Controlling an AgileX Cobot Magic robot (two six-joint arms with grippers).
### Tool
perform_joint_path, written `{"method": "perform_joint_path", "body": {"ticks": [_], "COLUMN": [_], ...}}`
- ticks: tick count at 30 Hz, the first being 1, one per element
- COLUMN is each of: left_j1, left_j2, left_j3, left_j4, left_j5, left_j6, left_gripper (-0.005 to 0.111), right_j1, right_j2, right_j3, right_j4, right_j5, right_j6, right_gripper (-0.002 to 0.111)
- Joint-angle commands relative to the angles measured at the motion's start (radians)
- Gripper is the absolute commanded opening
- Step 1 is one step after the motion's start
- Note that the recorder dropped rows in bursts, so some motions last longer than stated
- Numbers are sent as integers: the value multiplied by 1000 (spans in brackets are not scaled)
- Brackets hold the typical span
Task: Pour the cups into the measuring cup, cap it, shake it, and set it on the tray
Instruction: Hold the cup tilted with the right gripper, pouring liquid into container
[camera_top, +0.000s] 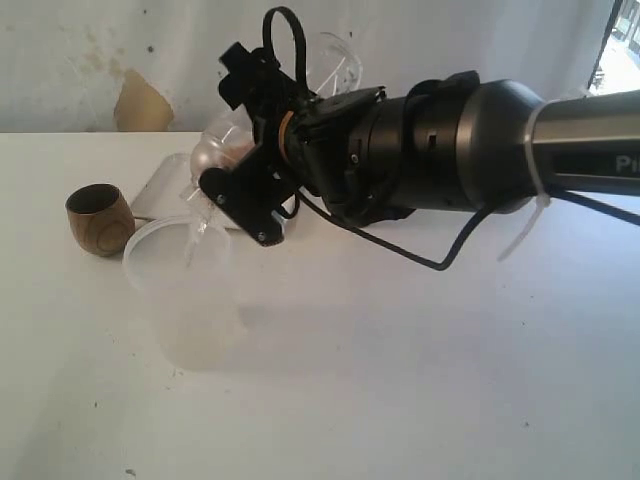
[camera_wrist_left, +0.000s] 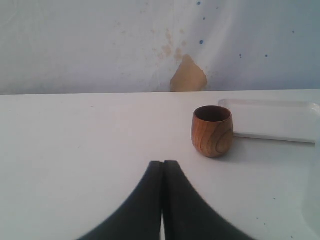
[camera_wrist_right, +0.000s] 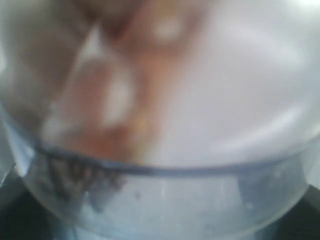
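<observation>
Right hand (camera_top: 252, 140) grips the tilted clear cup (camera_top: 335, 68) (wooden cup (camera_top: 100, 218) stands nearby).

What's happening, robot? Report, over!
Left gripper shut, empty. Right gripper holds clear cup, tilted, off the table. Wooden cup upright by tray. Measuring cup close by.

White tabletop (camera_top: 400, 380); stained white wall (camera_top: 100, 50) with tan patch (camera_top: 140, 103); bright window (camera_top: 620, 40) at right.

Dark grey arm (camera_top: 470, 140), black cable (camera_top: 420, 258), white zip tie (camera_top: 535, 200), black right gripper (camera_top: 237, 140)
</observation>
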Motion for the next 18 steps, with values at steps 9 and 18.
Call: {"method": "perform_joint_path", "body": {"ticks": [9, 18], "left_j1": [-1, -1], "left_j2": [-5, -5], "left_j3": [5, 5], "left_j4": [1, 1], "left_j5": [-9, -9], "left_j6": [-5, -5], "left_gripper": [0, 0], "right_j1": [-1, -1], "right_j2": [-16, -16], "right_j3": [-13, -13], "right_j4": [-85, -92], "right_j5": [15, 13], "right_j6": [2, 2], "right_gripper": [0, 0]}}
